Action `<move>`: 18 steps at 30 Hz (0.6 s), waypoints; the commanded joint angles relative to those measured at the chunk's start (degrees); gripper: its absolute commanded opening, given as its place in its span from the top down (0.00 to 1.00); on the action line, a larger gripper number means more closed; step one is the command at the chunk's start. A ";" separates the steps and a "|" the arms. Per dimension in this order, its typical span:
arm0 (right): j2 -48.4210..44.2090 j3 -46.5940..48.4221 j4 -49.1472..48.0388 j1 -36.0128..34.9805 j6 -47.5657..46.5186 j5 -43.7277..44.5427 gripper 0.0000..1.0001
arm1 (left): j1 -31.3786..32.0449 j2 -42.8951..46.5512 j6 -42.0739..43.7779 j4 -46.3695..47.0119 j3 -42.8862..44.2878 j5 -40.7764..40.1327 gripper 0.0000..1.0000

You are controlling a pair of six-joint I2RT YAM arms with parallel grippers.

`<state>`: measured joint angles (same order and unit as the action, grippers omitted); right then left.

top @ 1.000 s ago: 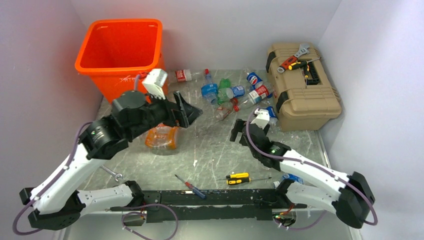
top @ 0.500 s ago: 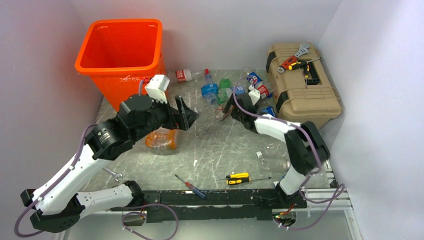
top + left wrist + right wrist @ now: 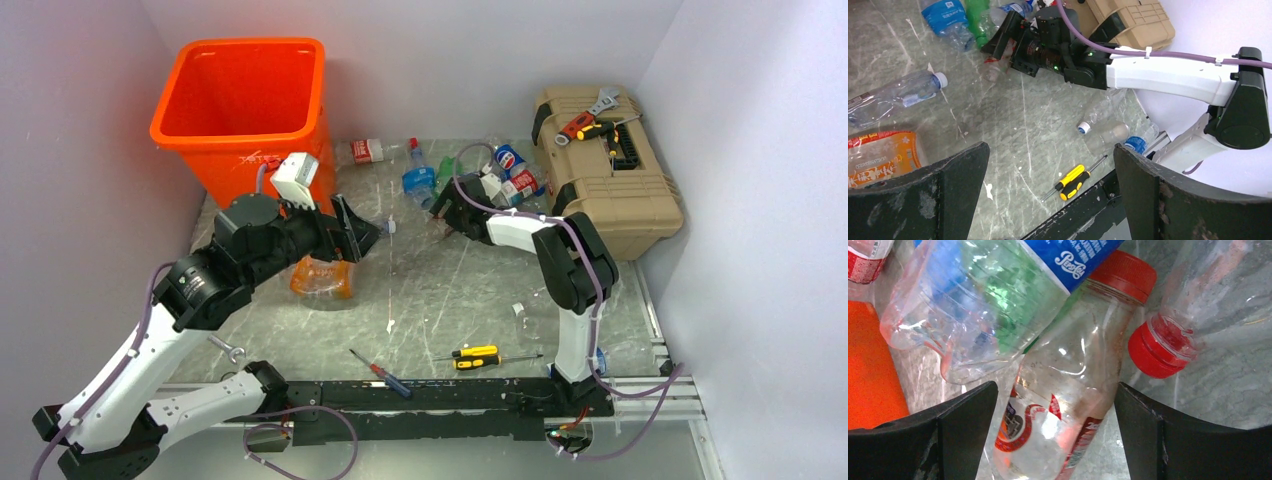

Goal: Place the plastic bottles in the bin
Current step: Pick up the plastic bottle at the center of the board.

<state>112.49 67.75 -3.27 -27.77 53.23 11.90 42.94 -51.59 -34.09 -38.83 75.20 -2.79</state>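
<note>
The plastic bottles [image 3: 418,180] lie loose at the far middle of the worktop [image 3: 440,290], between the orange bin [image 3: 225,165] at the far left and the tan toolbox [image 3: 610,170] at the far right. One red-capped bottle [image 3: 1068,390] lies lengthwise between the fingers of the right gripper [image 3: 1054,405]. The jaws stand wide apart around it, and contact cannot be confirmed. A blue-labelled bottle [image 3: 998,300] lies against it. The left gripper [image 3: 1052,155] hangs above the worktop near the bin, jaws fully apart and holding nothing. An orange-labelled bottle [image 3: 322,277] lies below it. A yellow-handled screwdriver [image 3: 475,355] lies near the front edge.
</note>
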 commanded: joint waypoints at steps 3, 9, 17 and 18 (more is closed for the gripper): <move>1.88 -0.67 0.54 0.26 2.08 -1.63 0.15 | -0.32 0.69 -0.29 2.46 1.18 2.26 0.01; -2.17 -8.05 -1.95 0.04 1.32 -1.76 0.36 | -0.32 1.00 0.25 5.19 -0.03 3.22 0.00; -16.53 -21.39 -2.86 -2.23 -2.27 -0.22 0.51 | -0.55 1.14 1.69 2.75 -7.39 -6.08 0.01; -18.62 -22.89 -2.45 -2.88 -3.27 0.18 0.53 | -0.52 0.91 1.48 1.80 -8.44 -7.76 0.01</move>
<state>100.55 50.00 -9.32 -28.86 53.52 10.90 42.76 -50.70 -33.43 -35.81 70.28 -3.55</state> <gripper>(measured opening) 0.686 0.995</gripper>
